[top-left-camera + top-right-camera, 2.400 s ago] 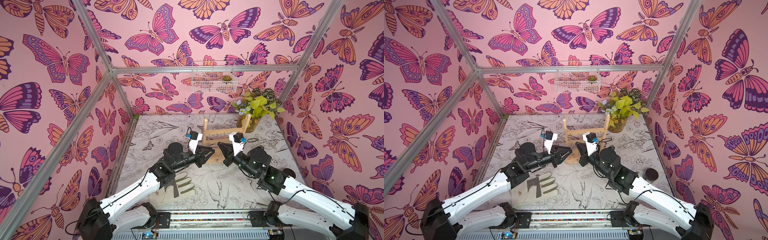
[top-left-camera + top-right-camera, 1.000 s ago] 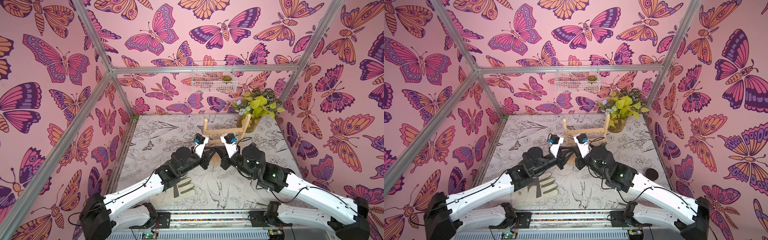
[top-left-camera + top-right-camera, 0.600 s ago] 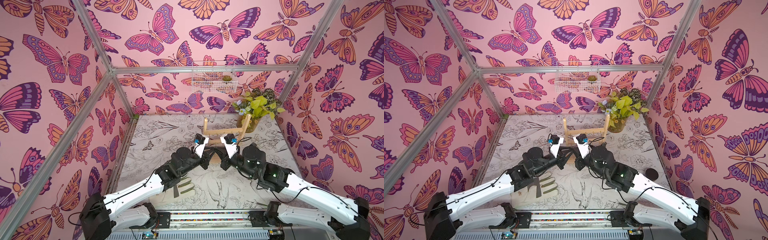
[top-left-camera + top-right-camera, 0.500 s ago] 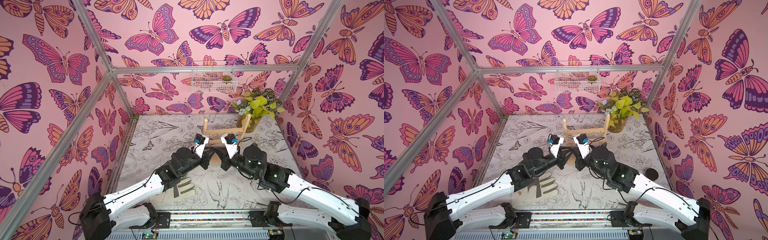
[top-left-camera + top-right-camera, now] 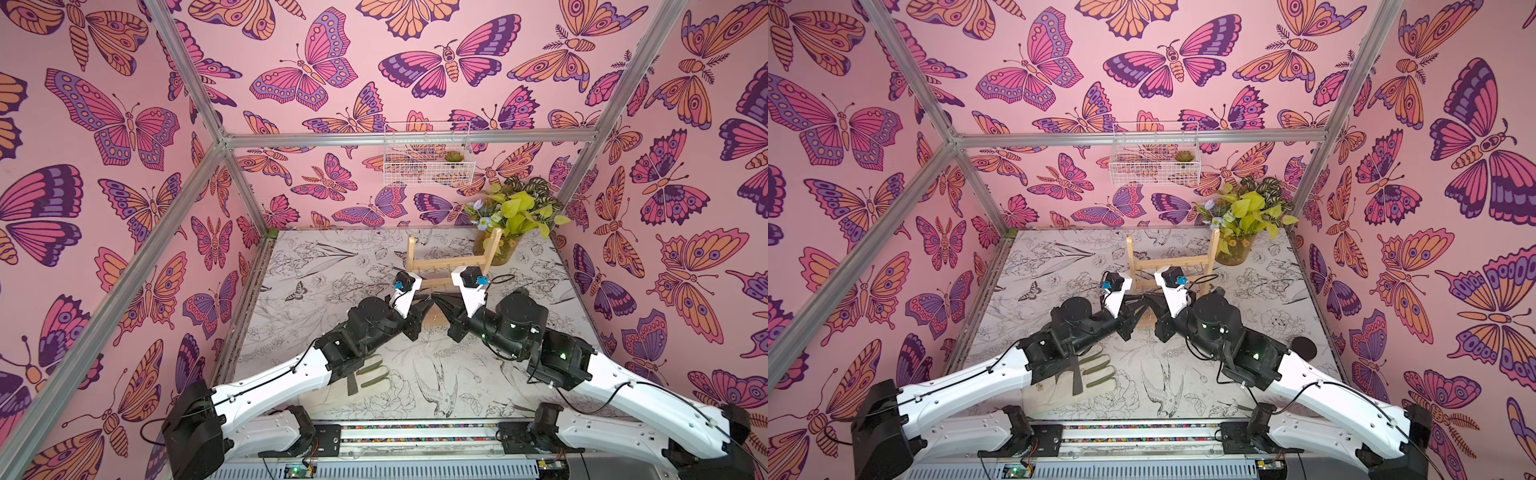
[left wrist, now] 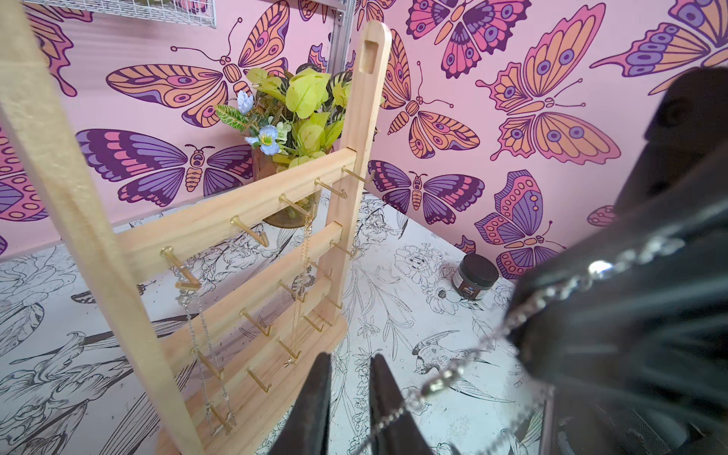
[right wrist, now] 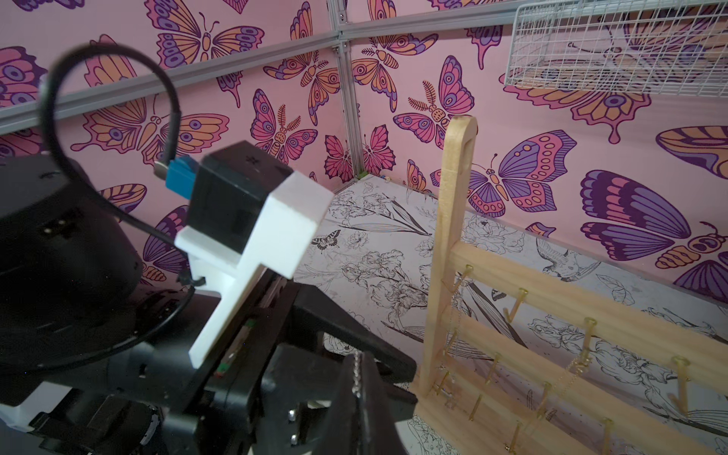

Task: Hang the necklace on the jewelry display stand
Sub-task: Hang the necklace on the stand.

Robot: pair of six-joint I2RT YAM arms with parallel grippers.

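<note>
The jewelry display stand [image 5: 451, 266] [image 5: 1169, 262] is a light wooden rack with gold hooks, upright at the back middle of the table. A gold chain [image 6: 303, 256] and a silver chain [image 6: 205, 335] hang from its hooks. My right gripper [image 7: 360, 354] [image 5: 438, 301] is shut on the silver necklace [image 7: 356, 374], just in front of the stand's base. The necklace [image 6: 551, 291] runs down from it past my left gripper [image 6: 348, 356] [image 5: 428, 303]. The chain lies across one left finger [image 6: 384, 394]. The left jaws stand slightly apart, tip to tip with the right gripper.
A white wire basket [image 5: 428, 160] hangs on the back wall. A potted plant [image 5: 511, 216] stands behind the stand's right upright. A glove [image 5: 370, 374] lies under my left arm. A small dark jar [image 6: 476, 275] [image 5: 1304, 347] sits at the table's right.
Both arms have swung inward since the earliest frames, and the gripper tips now meet in front of the stand. In the last second they have barely shifted.
</note>
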